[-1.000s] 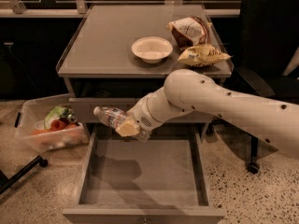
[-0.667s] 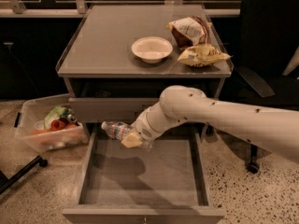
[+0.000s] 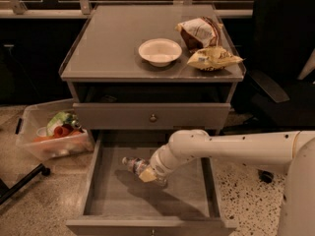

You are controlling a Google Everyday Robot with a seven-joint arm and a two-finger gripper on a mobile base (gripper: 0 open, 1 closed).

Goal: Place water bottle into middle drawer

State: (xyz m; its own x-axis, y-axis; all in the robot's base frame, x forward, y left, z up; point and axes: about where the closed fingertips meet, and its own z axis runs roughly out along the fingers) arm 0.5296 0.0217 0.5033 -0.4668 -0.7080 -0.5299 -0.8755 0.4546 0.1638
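Since the hand (image 3: 149, 175) is clamped around the water bottle (image 3: 134, 164) and holds it tilted low inside the open middle drawer (image 3: 91, 181), near the centre of its bare grey floor, most of the task looks done. Whether the bottle already touches that floor I cannot tell; what is left, I judge, is to rest it there, let go and lift the arm clear

Clear, crinkled plastic bottle (image 3: 132, 164) is glinting in the smooth white gripper (image 3: 147, 175) clamping it over the drawer (image 3: 91, 181). The drawer's grey wood is looking matt, and the bowl (image 3: 160, 51) above is shining glossy.
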